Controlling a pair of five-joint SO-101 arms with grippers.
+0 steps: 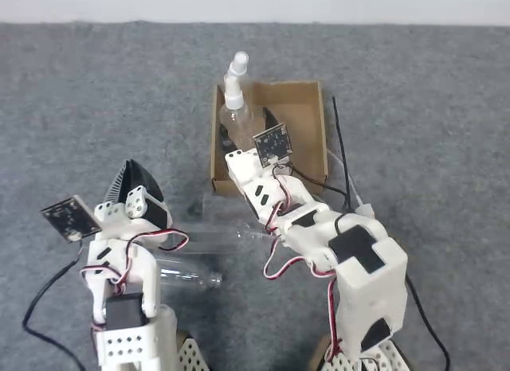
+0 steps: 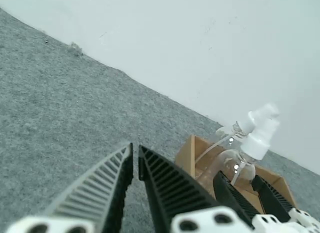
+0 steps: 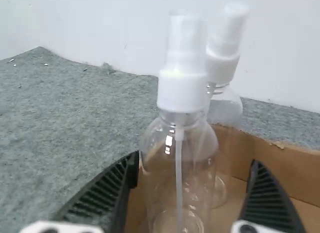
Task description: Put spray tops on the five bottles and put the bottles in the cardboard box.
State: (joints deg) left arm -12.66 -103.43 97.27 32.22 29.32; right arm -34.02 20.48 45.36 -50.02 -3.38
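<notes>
Grey carpeted surface (image 1: 80,92). Right gripper (image 1: 249,126), released, straddles the nearer spray bottle (image 3: 180,143) of two upright in the cardboard box (image 1: 307,108); left gripper (image 2: 136,149) clenched, empty. A careless withdrawal could clip and topple it.

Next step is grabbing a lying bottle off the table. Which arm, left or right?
Left. The left gripper is shut and empty, and a bare bottle lies by that arm's base. The right gripper is open around a capped bottle in the box.
</notes>
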